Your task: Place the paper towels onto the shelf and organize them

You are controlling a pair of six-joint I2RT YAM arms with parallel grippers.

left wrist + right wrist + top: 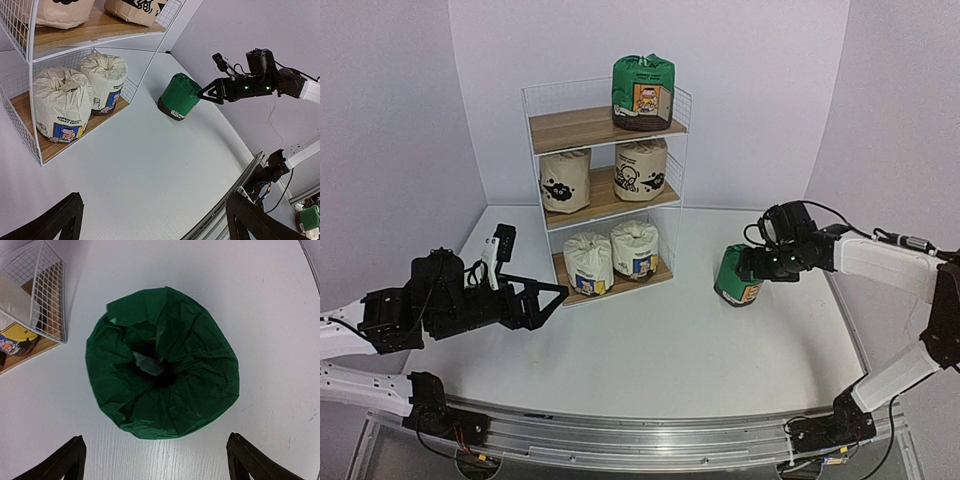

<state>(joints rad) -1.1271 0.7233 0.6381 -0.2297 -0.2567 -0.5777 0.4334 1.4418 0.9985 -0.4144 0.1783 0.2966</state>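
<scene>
Right of centre, the loose green roll (738, 280) stands on the table (650, 350), well apart from the shelf (570, 128) at upper centre, where five shelved rolls (590, 262) sit behind mesh sides. At the loose roll's top edge the right gripper (750, 265) hangs spread wide, grasping nothing. The left gripper (548, 305), lower left, is likewise released.

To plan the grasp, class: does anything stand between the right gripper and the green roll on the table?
Nothing visible does. The right gripper, open, points straight at the gathered top of the green roll, with no object between them.
</scene>
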